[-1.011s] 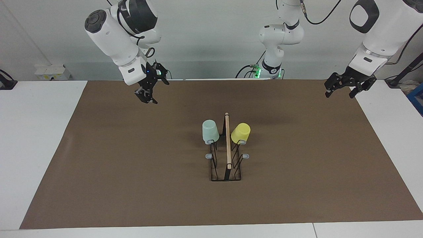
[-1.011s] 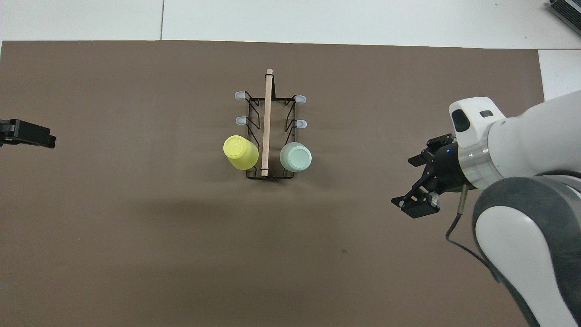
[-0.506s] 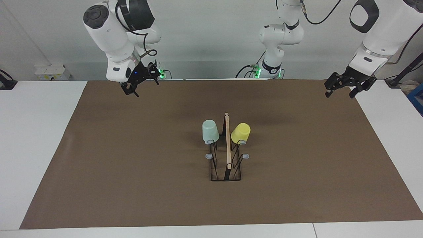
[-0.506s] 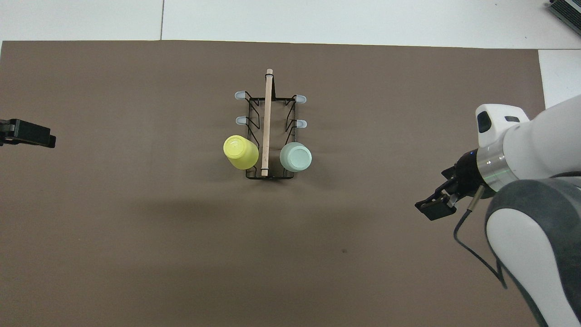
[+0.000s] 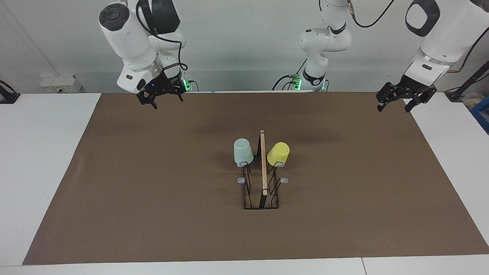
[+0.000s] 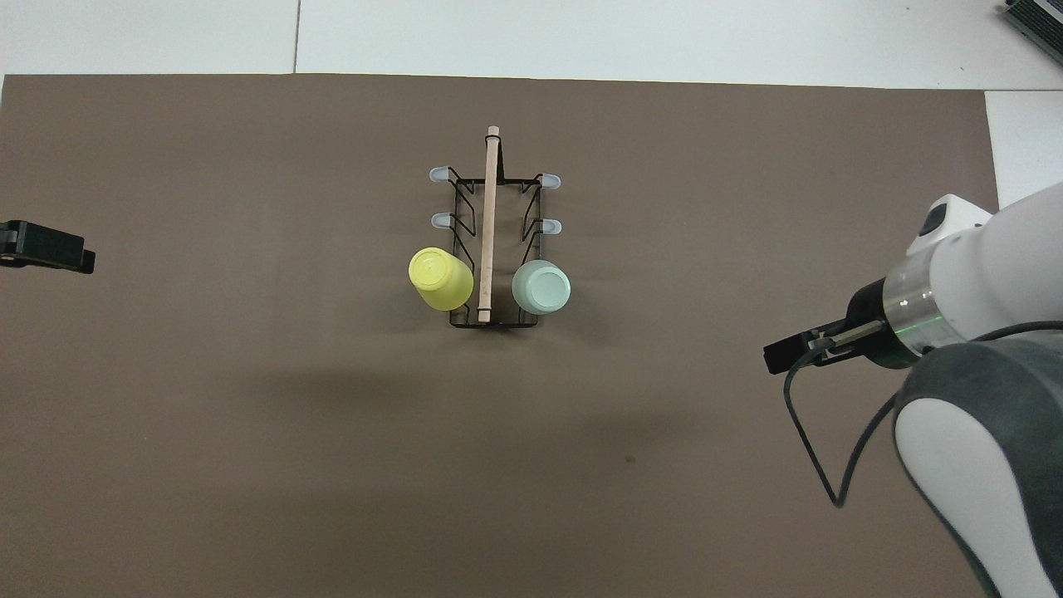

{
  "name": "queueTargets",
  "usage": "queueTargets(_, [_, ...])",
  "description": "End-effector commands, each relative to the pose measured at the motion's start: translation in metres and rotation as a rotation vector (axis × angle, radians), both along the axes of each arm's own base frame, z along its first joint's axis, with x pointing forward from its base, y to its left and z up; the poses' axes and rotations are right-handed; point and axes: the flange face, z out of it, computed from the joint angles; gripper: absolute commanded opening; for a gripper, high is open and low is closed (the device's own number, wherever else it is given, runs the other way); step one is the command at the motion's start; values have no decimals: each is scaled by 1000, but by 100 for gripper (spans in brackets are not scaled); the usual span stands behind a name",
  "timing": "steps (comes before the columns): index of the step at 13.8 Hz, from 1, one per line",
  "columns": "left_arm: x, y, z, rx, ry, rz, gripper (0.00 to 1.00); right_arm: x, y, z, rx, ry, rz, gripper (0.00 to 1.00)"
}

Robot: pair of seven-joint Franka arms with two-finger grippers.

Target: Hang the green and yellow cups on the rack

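Both cups hang on the rack (image 5: pixel 261 179), green cup (image 5: pixel 243 152) and yellow cup (image 5: pixel 278 153), so we park high: left gripper (image 5: pixel 395 101) fingers apart, right gripper (image 5: pixel 159 95) fingers apart.

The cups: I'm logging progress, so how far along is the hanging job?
Both look hung: the green cup and the yellow cup sit upside down on the rack, on the prongs nearest the robots. Nothing is in hand; the left gripper and right gripper hang apart, fingers open. Nothing seems left.
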Motion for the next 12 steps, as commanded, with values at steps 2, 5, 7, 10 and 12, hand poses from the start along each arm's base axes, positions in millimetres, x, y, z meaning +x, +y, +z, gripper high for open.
queueTargets(2, [-9,0,9,-6,7,10,100,-2,-3,4,-20,-5,-30,100])
queueTargets(5, [-14,-3,12,-8,12,6,100,12,-11,10,-22,-50,-151,100])
queueTargets(7, [-16,-5,14,-8,15,4,100,20,-15,18,-28,-69,-217,100])
queueTargets(10, [-16,-5,14,-8,12,0,100,28,-33,22,-37,-80,-262,100])
queueTargets(12, [-16,-5,15,-8,13,0,100,28,-38,21,-100,-84,-255,100])
